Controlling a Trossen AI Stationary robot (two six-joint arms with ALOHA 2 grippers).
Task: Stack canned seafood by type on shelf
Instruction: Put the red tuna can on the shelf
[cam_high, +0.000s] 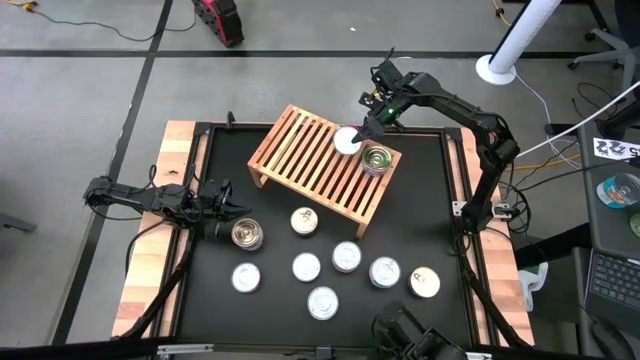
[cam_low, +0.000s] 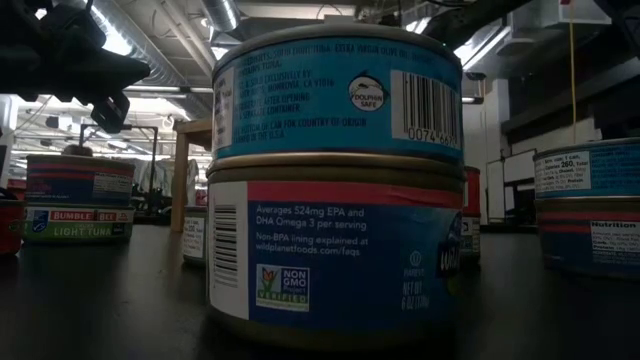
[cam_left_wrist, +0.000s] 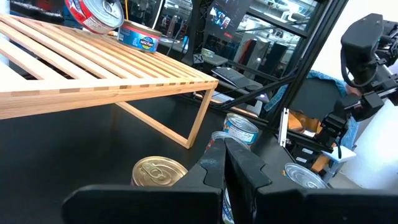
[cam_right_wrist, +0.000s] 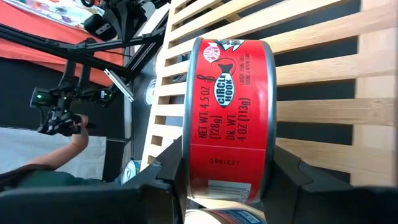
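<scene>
High cam looks straight down on the whole desk (cam_high: 220, 300); low cam sits at desk lvl, super close to cans. Both wrist cams share the shelf (cam_left_wrist: 93, 68).

From above I count ten tins (cam_high: 306, 267): eight lids on the table (cam_high: 420, 200), two at the shelf (cam_high: 300, 160). One slatted shelf. Two grippers of mine: left gripper (cam_high: 230, 208), right gripper (cam_high: 350, 138).

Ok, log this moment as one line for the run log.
right gripper: shut on red can, above shelf | blue can: on shelf | left gripper: shut, empty, beside gold-lidded can
</scene>
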